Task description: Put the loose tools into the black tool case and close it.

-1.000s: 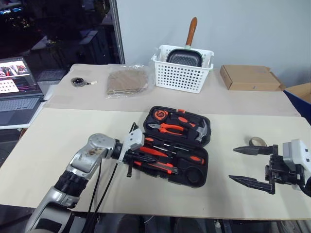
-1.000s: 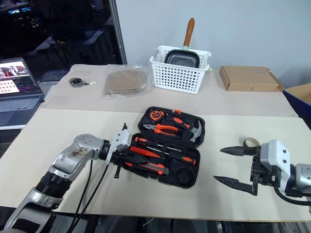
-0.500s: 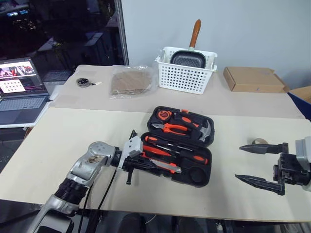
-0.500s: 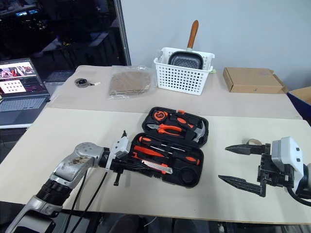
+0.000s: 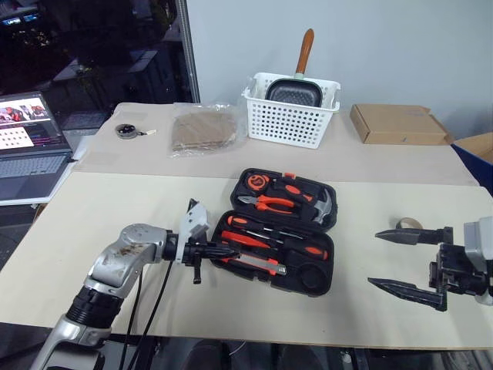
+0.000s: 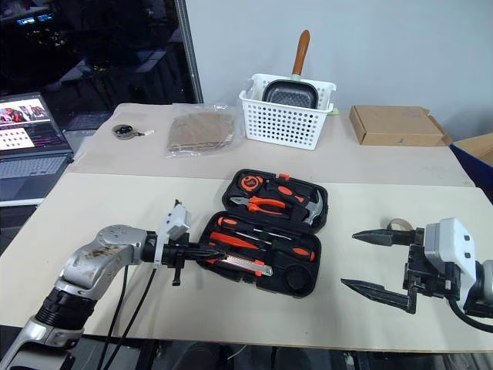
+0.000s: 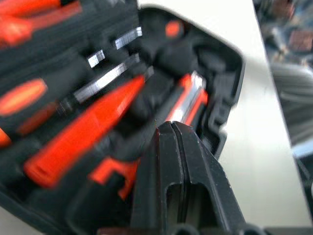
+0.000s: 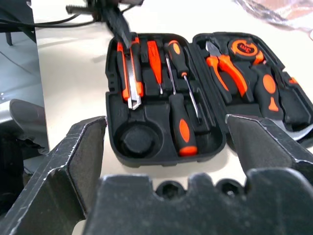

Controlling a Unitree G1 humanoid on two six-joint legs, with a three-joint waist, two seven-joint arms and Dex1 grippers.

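Observation:
The black tool case (image 5: 333, 212) lies open in the middle of the table. Its near half holds two black-and-orange screwdrivers (image 8: 183, 127), a thin red screwdriver (image 8: 153, 63) and the utility knife (image 5: 258, 264) along the front row. Pliers (image 5: 268, 203) and a hammer sit in the far half. My left gripper (image 5: 229, 250) is shut and empty, its tips at the left end of the near half, by the knife's end (image 7: 188, 100). To the right of the case, my right gripper (image 5: 373, 257) hangs open above the table, holding nothing.
A white basket (image 5: 291, 116) with a pan stands at the back, and a cardboard box (image 5: 397, 123) to its right. A bagged brown item (image 5: 202, 129), a round tape measure (image 5: 125, 130) and a laptop (image 5: 31, 146) lie at the left. A tape roll (image 5: 410, 224) sits behind my right gripper.
My left gripper has hardly moved, still at the left end of the case's near half, staying shut. The right gripper has kept its place.

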